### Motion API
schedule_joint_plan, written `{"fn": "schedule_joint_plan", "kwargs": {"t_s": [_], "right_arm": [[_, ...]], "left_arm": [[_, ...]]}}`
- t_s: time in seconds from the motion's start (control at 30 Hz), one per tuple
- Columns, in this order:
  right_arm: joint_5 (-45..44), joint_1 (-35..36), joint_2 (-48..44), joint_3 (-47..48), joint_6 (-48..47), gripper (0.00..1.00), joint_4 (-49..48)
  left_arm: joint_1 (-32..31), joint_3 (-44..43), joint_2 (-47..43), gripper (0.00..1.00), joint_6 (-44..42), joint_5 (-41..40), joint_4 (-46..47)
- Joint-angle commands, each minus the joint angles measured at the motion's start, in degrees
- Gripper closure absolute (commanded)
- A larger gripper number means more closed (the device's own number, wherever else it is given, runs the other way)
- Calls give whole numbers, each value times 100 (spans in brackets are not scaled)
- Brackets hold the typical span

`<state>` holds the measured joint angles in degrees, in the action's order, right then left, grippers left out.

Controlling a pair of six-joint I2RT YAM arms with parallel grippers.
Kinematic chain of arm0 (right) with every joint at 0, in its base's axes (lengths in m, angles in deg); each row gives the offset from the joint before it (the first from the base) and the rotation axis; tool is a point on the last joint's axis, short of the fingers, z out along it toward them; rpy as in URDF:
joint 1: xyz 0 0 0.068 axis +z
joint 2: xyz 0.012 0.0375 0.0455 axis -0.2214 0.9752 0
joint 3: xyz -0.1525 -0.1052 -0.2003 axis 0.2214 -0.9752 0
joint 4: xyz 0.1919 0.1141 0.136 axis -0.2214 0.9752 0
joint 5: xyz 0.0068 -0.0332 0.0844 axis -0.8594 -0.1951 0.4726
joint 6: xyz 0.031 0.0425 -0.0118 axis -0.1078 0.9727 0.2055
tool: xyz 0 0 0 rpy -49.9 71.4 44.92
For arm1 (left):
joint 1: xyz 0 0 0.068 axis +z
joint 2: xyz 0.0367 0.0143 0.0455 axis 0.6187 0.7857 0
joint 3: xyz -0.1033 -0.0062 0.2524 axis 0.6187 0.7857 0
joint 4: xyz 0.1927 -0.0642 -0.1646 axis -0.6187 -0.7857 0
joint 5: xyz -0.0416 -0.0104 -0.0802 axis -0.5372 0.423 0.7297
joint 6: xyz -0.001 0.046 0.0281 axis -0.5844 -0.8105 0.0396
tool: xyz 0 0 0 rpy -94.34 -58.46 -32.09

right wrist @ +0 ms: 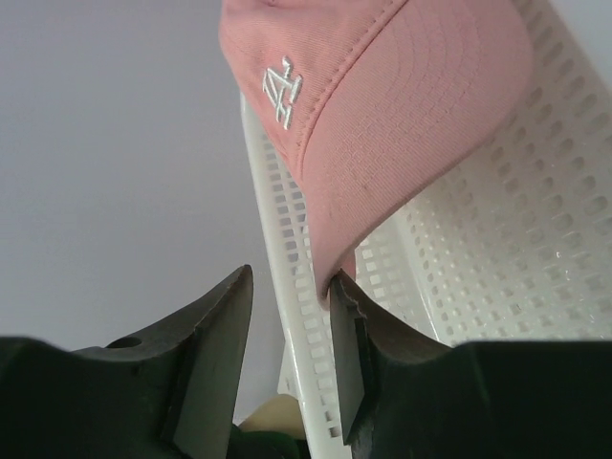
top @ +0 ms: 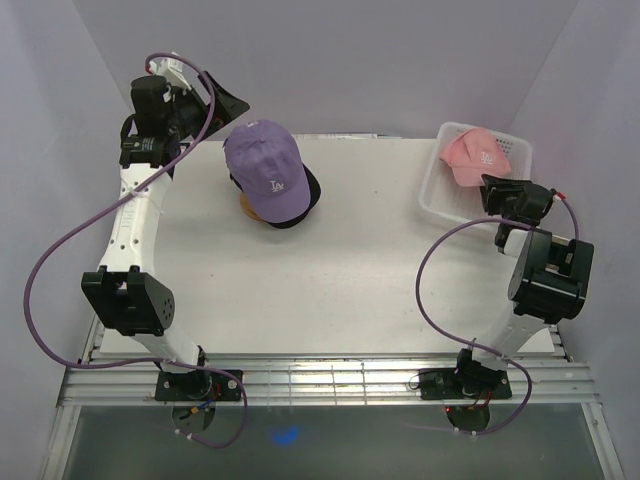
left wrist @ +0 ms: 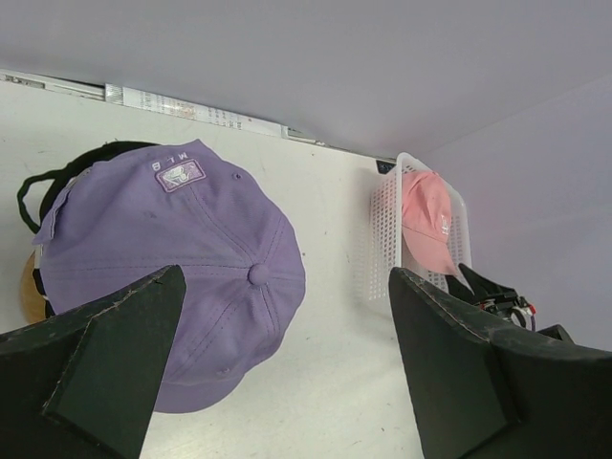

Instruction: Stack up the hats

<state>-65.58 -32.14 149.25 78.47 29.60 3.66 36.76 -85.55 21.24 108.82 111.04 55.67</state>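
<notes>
Right claw [right wrist: 289,279] is half open, holding nothing, beside the pink cap [right wrist: 402,105] brim. It might pinch the basket [right wrist: 507,268] wall too.

Lavender hat [top: 265,168], pink hat [top: 473,152], black hat [top: 311,189], white mesh basket [top: 432,205].

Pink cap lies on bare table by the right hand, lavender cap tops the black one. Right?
No: top view shows the pink cap in the white mesh basket, not on bare table. It is by the right hand; the lavender cap tops the black cap.
</notes>
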Motion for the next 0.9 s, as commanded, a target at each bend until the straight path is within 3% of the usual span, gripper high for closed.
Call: {"fn": "schedule_joint_plan", "kwargs": {"t_s": [0.0, 0.27, 0.53, 0.63, 0.87], "right_arm": [[84, -60, 196, 237, 61, 56, -661], [295, -95, 733, 712, 149, 53, -591], [409, -139, 865, 888, 184, 76, -687], [479, -148, 917, 975, 211, 92, -723], [804, -148, 857, 1195, 290, 92, -1101]], "left_arm": [[-57, -241, -35, 2, -77, -80, 24], [-92, -294, -8, 2, -121, -151, -20], [-127, -241, -43, 2, -165, -221, -11], [-136, -214, -52, 2, -183, -239, -28], [-145, -206, -70, 2, -192, -247, -28]]}}
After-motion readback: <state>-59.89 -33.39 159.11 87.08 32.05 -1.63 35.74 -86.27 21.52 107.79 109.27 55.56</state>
